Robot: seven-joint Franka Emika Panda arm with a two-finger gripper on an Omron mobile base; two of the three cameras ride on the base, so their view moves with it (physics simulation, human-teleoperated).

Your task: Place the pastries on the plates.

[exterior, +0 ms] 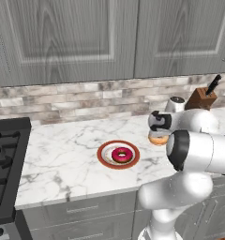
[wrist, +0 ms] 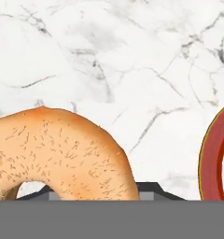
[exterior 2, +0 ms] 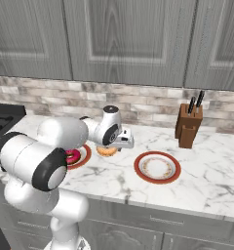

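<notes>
The pink-iced doughnut (exterior: 122, 154) lies in the middle of the left plate (exterior: 103, 153), half hidden behind my arm in the right base view. A second plate (exterior 2: 140, 167), with nothing on it, sits further right on the counter. My gripper (exterior 2: 109, 145) hangs low over the marble between the two plates, shut on the plain golden-orange doughnut (exterior 2: 107, 151). In the hand view that doughnut (wrist: 62, 149) looms large at lower left, covering most of the fingers (wrist: 152, 189), and a red-brown plate rim (wrist: 211, 158) shows at the right edge.
A wooden knife block (exterior 2: 188, 125) stands at the back right against the brick backsplash. A black stove (exterior: 4, 159) borders the counter on the left. Grey cabinets hang above. The counter's front edge runs close below both plates.
</notes>
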